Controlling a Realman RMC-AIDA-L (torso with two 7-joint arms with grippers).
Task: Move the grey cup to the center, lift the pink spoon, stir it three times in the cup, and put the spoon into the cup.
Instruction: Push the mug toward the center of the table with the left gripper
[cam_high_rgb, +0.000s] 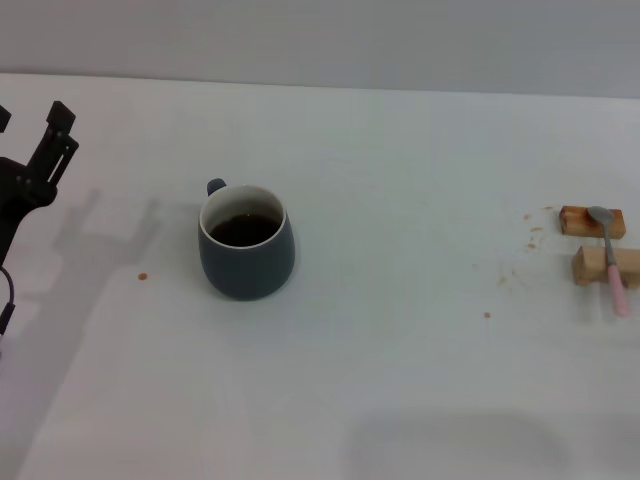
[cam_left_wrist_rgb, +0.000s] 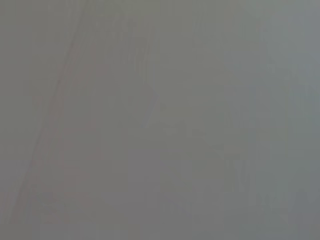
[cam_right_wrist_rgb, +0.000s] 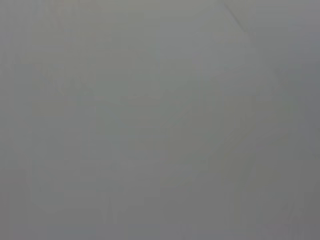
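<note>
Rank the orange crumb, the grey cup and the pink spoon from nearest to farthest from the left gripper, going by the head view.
From the left gripper, at the table's far left edge:
1. The orange crumb, on the table left of the cup.
2. The grey cup, left of centre, holding dark liquid.
3. The pink spoon, far right, lying across two wooden blocks.

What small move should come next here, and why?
Probably bring the left tool in toward the dark blue-grey ceramic cup. The cup stands left of the table's middle, ungrasped, the tool is apart from it at the left edge, and the pink-handled spoon lies across two wooden blocks far right.
</note>
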